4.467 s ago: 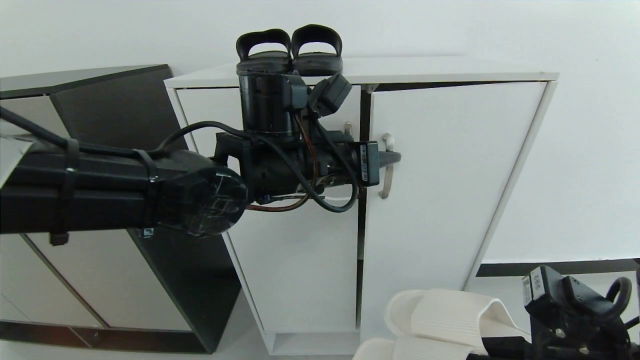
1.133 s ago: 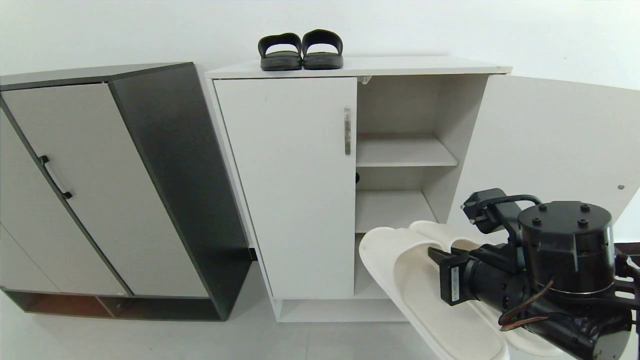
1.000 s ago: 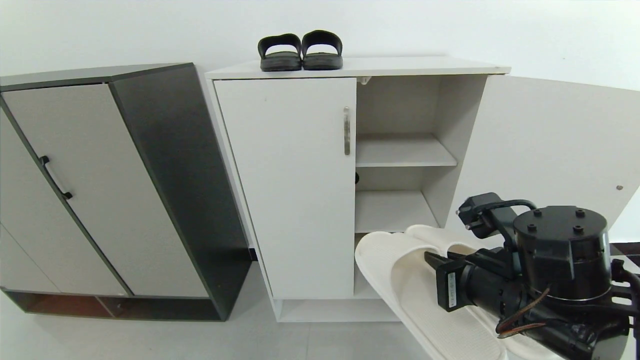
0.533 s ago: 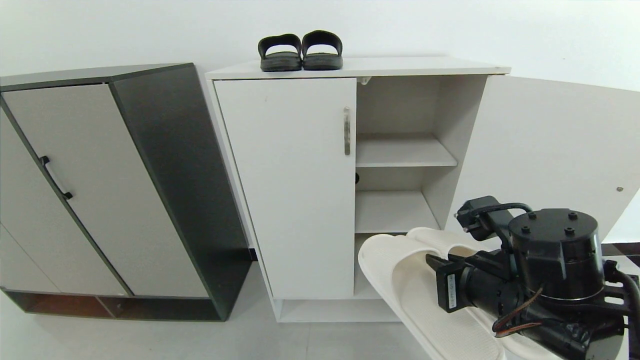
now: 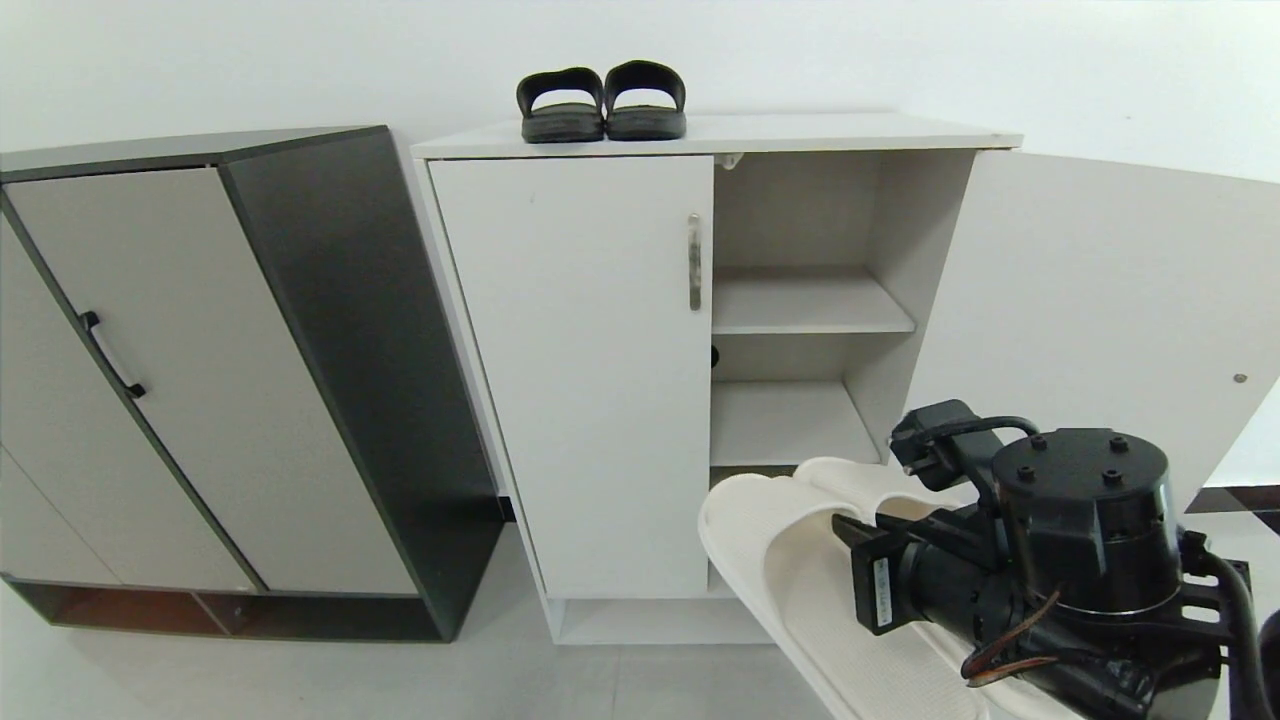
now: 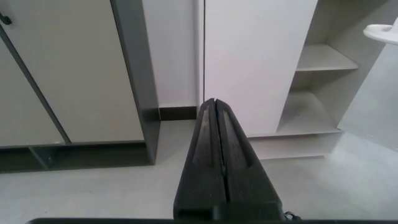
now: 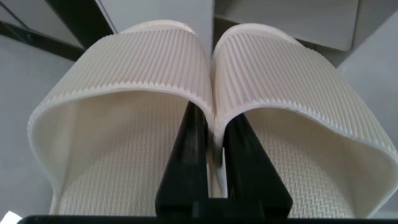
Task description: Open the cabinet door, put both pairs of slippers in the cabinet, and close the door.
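Slippage was the risk: the right gripper (image 7: 214, 124) was clamped only on the touching inner edges of the white slippers (image 5: 780, 540), held just before the open cabinet (image 5: 850, 130), so a toe catching the shelf (image 5: 785, 420) edge could drag one free.

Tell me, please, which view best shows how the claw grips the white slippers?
The right wrist view: the right claw is shut on the adjoining strap edges of both white slippers. The head view shows their toes, the arm hiding the grip; the left wrist view catches one toe.
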Robot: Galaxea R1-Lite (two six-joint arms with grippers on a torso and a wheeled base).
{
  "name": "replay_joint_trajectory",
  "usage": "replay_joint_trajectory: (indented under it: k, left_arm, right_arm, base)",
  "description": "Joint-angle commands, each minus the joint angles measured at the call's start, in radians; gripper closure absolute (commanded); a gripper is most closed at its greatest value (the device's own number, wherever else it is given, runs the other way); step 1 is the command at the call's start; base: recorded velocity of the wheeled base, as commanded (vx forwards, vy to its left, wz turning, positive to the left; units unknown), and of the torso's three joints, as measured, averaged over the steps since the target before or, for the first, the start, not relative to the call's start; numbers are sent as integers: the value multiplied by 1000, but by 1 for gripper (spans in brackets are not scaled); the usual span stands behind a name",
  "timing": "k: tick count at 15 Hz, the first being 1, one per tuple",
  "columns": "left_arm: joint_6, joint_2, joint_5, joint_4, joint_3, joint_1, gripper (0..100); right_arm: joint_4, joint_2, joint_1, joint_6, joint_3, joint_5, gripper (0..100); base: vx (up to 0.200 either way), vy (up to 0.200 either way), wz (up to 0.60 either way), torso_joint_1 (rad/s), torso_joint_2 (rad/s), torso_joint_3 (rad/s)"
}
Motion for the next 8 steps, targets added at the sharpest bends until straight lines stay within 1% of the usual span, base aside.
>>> replay_joint_trajectory:
  k: [1,3,6,8]
  left_arm:
    - [0,2,0,0,0,0,100]
    - [2,2,0,0,0,0,100]
    - [3,2,-1,0,0,0,100]
    - [5,2,-1,0,0,0,100]
  right_arm:
    - [-38,50,8,0,-6,-2,100]
    - [-84,104,8,3,-29,-6,100]
    - [-91,194,8,10,-91,-109,100]
    - [-91,234,17,16,-125,-155,100]
  base:
    - [0,0,0,0,0,0]
    - [0,0,0,0,0,0]
    - [0,0,0,0,0,0]
    - [0,-200,0,5,2,0]
